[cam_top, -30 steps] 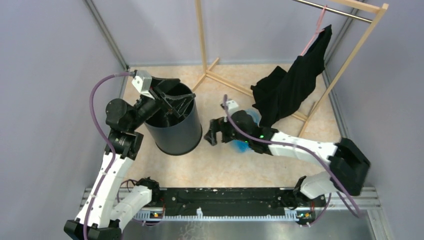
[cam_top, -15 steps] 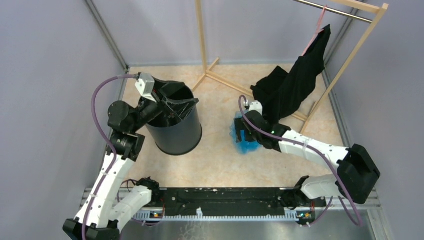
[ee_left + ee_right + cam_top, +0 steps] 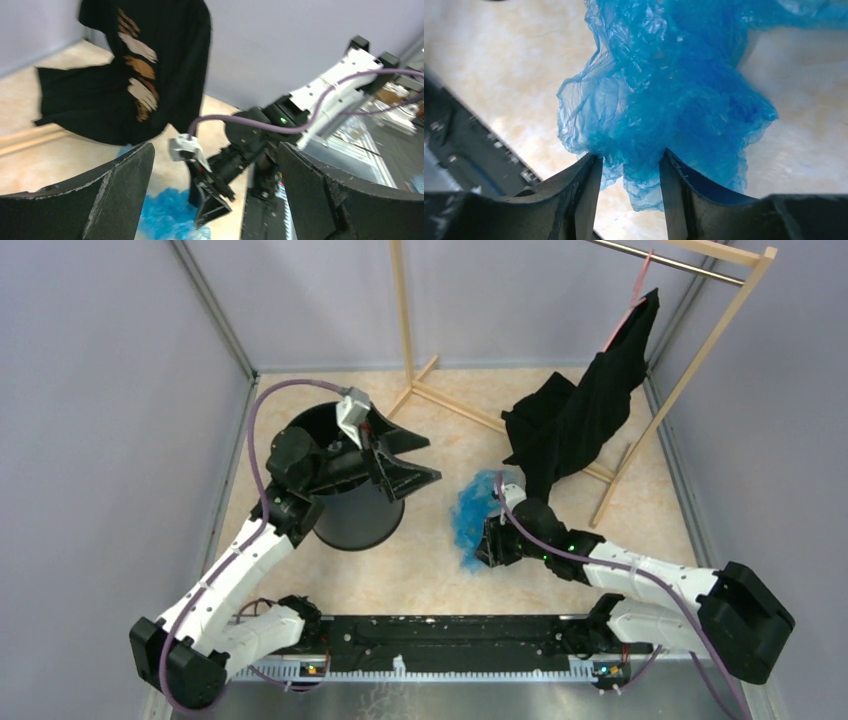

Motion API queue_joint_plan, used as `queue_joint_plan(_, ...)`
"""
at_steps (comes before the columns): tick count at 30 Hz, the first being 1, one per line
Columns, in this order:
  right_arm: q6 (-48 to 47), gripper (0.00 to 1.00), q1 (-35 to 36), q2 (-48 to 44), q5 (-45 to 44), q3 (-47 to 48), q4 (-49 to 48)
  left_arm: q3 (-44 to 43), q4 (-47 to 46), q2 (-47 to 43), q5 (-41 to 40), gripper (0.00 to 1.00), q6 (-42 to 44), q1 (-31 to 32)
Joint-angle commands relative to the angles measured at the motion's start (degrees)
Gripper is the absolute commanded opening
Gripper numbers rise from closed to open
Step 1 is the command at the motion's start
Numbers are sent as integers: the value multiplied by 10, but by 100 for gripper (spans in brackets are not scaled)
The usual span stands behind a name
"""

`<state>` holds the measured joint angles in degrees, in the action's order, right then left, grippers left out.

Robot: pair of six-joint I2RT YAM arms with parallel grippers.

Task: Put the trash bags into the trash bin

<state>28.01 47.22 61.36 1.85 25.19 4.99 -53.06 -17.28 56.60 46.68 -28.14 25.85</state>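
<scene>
The trash bags (image 3: 468,512) are a crumpled bunch of translucent blue film on the floor right of the trash bin (image 3: 352,522), a glossy black cylinder. My right gripper (image 3: 490,545) reaches in low from the right. In the right wrist view its jaws stand partly closed, and my right gripper (image 3: 630,156) has the trash bags (image 3: 664,90) bunched between and touching both fingers. My left gripper (image 3: 430,460) hangs wide open over the bin's right rim, pointing toward the bags. In the left wrist view my left gripper (image 3: 216,150) holds nothing, and the blue bags (image 3: 165,215) lie beyond it.
A black cloth garment (image 3: 580,420) hangs from the wooden rack (image 3: 405,330) and drapes to the floor just behind the bags. Grey walls close in the left, back and right. The black base rail (image 3: 450,640) runs along the near edge.
My right gripper swung from beside the bin back to the bags and its jaws closed onto the film. My left gripper moved from above the bin's mouth to over its right rim.
</scene>
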Motion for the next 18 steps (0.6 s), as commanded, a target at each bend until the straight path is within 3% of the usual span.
queue_joint_plan(1,-8,44,3,-9,136,-14,-115,17,31,-9,-32,100,-1,73)
queue_joint_plan(4,16,44,3,-44,144,-46,-134,72,24,-36,-117,100,-21,183)
queue_joint_plan(9,53,51,4,-138,132,-91,-122,109,93,-11,-352,100,-38,364)
queue_joint_plan(13,63,62,5,-235,30,-76,11,49,272,67,-521,100,-94,388)
queue_joint_plan(18,114,81,3,-324,-85,-64,108,-5,310,139,-599,100,-93,383)
